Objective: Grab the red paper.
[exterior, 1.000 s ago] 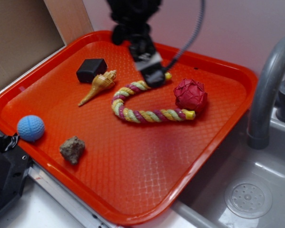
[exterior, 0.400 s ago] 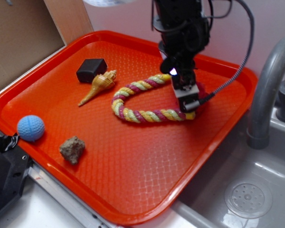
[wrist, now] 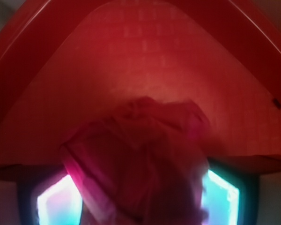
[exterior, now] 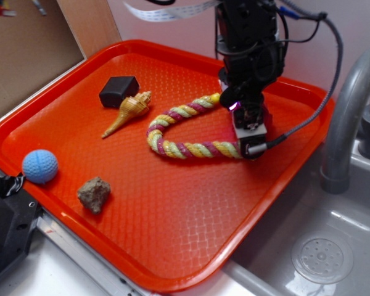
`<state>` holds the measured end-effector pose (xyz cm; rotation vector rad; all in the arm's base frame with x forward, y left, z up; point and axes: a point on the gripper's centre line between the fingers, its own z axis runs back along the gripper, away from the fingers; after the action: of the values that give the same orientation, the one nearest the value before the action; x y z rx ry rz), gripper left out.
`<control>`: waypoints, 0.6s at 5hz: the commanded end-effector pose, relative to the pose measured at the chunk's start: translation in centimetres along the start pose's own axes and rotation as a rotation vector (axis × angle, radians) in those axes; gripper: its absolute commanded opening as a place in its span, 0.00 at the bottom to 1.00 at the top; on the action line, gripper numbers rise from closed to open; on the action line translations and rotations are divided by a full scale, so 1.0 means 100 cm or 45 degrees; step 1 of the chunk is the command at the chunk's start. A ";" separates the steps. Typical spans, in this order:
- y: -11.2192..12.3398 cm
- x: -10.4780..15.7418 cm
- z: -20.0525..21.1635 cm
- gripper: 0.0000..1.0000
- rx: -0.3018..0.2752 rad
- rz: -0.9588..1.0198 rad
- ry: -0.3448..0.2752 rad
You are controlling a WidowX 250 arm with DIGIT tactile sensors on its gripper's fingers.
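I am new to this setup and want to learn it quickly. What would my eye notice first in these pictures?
First, the black gripper reaching down over the right part of the orange-red tray, at the end of the pink-and-yellow rope. In the wrist view, the red paper fills the space between the two fingers. The blue ball stands out at the tray's left edge.

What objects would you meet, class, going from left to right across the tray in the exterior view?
Blue ball → rock → black block → seashell → twisted rope → gripper, which hides the red paper in this view.
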<state>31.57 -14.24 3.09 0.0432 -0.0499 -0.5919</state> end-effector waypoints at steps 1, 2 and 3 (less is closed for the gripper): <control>-0.004 0.011 -0.011 1.00 -0.044 -0.048 -0.001; -0.008 0.010 -0.017 0.00 -0.053 -0.077 0.011; -0.008 0.006 -0.013 0.00 -0.019 -0.059 0.016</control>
<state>32.40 -14.85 1.91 0.0341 -0.0303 -0.6247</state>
